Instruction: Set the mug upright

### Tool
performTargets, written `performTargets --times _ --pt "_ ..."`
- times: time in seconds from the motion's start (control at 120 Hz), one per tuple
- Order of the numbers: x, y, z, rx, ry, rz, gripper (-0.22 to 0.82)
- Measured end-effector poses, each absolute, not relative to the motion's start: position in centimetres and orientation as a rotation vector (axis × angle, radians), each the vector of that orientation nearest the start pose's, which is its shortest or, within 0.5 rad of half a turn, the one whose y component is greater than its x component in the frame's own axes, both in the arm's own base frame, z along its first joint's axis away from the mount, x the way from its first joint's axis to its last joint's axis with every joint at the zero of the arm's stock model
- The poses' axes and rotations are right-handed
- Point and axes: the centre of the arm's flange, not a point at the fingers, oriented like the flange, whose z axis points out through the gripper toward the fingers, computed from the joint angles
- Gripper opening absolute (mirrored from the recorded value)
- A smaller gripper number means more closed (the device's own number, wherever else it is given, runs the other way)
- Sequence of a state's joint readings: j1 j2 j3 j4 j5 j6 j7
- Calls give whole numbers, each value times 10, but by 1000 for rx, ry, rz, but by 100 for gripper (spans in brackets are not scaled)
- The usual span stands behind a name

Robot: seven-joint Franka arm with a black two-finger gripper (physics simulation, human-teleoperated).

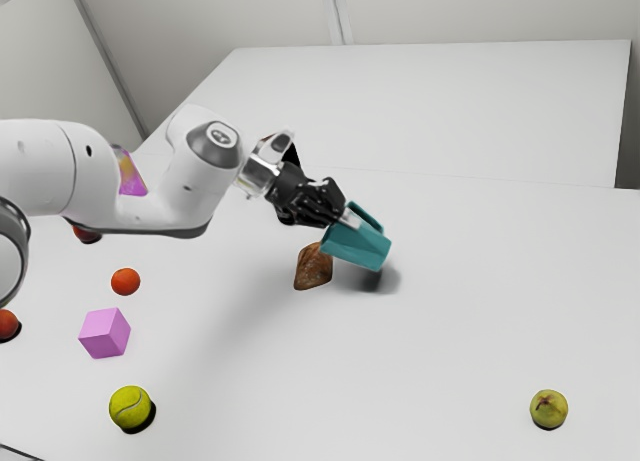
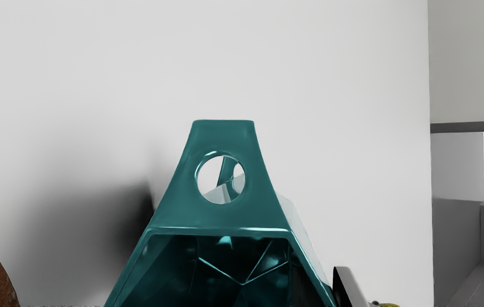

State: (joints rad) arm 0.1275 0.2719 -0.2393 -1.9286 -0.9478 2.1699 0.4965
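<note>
Tilted mug, clamped at its wall by the gripper.
In the wrist view, one finger is seen inside the mug.

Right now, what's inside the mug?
Inside the mug, I see shiny teal walls and pale lines meeting at a point. A black shape beside one wall covers what's behind it; the nearest part lies beyond the wrist view.

Our white worktop bears a brown lump, an orange ball, a pink cube and a tennis ball. Well apart, we see a yellow-green fruit.
</note>
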Motion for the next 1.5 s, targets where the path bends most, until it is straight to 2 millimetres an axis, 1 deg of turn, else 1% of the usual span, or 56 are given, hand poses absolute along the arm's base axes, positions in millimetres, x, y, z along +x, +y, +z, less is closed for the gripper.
performTargets --times 0.042,0.092,0.142,0.183,0.267,0.358,0.417,0.617,0.708,0.808,0.867,1.017,1.067,1.325,1.433,1.467,1.5 --pt "609 -92 372 2341 -51 160 -16" --pt "606 -90 389 2395 -111 179 -16" --pt "604 -86 401 2456 -169 186 -17" --pt "602 -78 410 2510 -208 191 -17" --pt "598 -53 422 2609 -251 186 -17" --pt "595 -34 429 2714 -305 168 -17" --pt "594 -27 433 2777 -343 155 -17" --pt "592 -17 435 2959 -439 103 -17" --pt "592 -13 436 3024 -455 99 -17" --pt "594 -12 429 3060 -444 97 -17" --pt "594 -13 421 3074 -440 87 -17" --pt "584 -13 386 3097 -412 56 -18" --pt "584 -13 378 3100 -400 57 -18" --pt "583 -14 359 3113 -351 70 -17" --pt "583 -15 351 3110 -332 58 -12" --pt "583 -15 349 3108 -326 55 -9" --pt "583 -14 348 3106 -322 54 -4"
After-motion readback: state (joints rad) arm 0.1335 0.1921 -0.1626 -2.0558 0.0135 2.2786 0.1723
